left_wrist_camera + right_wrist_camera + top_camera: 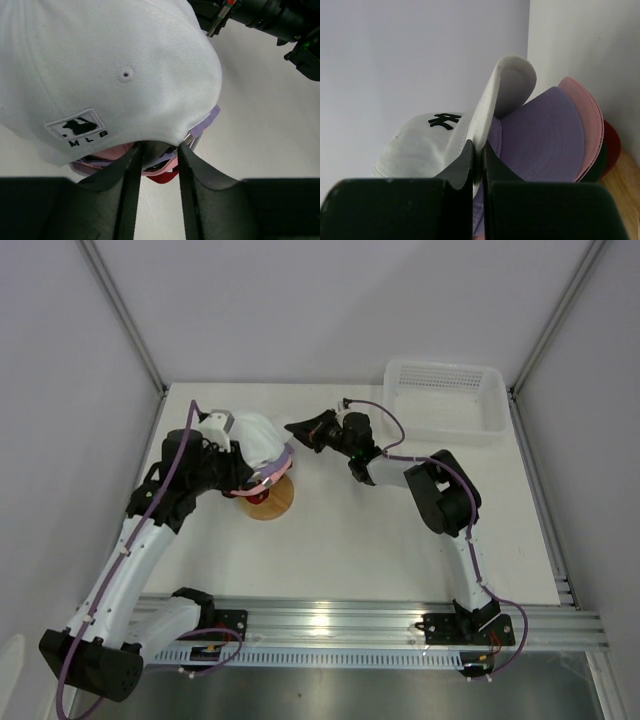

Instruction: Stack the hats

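Observation:
The hats sit stacked on a round wooden stand (277,504). The white hat (258,436) (100,65) lies on top, its black-logo front (425,140) towards the right arm. Under its brim fan the lavender (545,140), pink (590,117), black (598,163) and red (613,145) brims. My right gripper (478,147) (298,428) is shut on the white hat's brim, which is bent upward. My left gripper (157,147) stands at the left of the stack, jaws apart, tips against the white hat's back rim beside the strap gap.
A white mesh basket (445,400) stands at the back right of the table. The right arm's wrist (280,20) is close on the right side of the stack. Walls close in behind and on both sides.

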